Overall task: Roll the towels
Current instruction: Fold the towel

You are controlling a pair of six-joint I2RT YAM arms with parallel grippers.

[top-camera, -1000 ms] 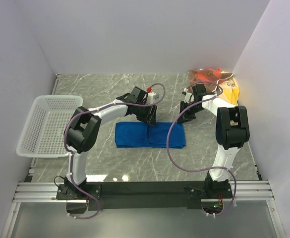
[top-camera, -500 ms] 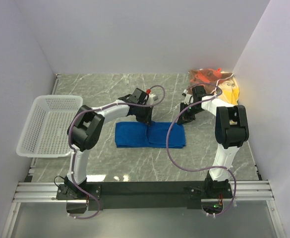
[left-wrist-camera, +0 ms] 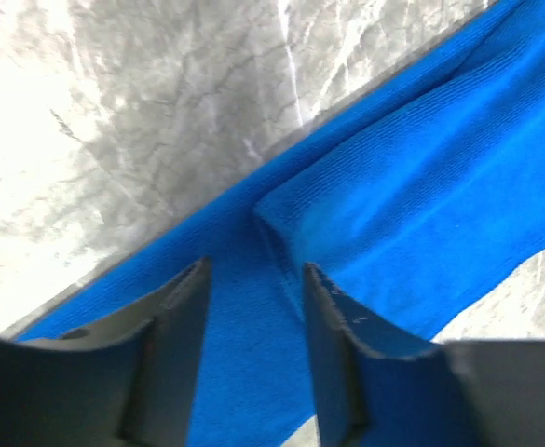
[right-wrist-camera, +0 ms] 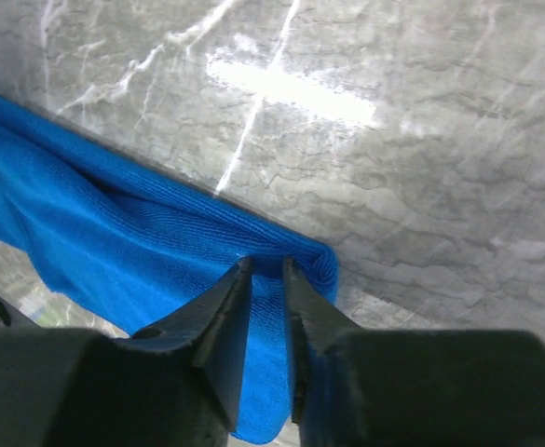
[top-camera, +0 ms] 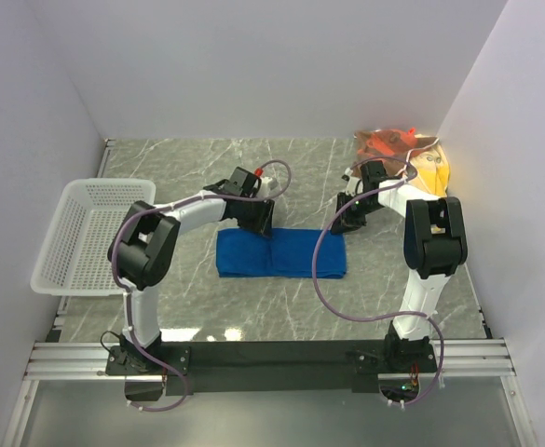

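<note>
The blue towel lies folded on the marble table, one layer lapped over another. My left gripper is open just above its far edge; in the left wrist view the lapped edge of the blue towel runs between the jaws. My right gripper is at the towel's far right corner; in the right wrist view it is slightly open over the folded corner of the blue towel. The yellow towel and the brown-and-orange patterned towel lie bunched at the back right.
A white mesh basket stands at the left edge of the table. White walls close in the left, back and right. Purple cables hang from both arms over the towel.
My left gripper has moved left along the blue towel's far edge. The right gripper has stayed at the towel's far right corner.
</note>
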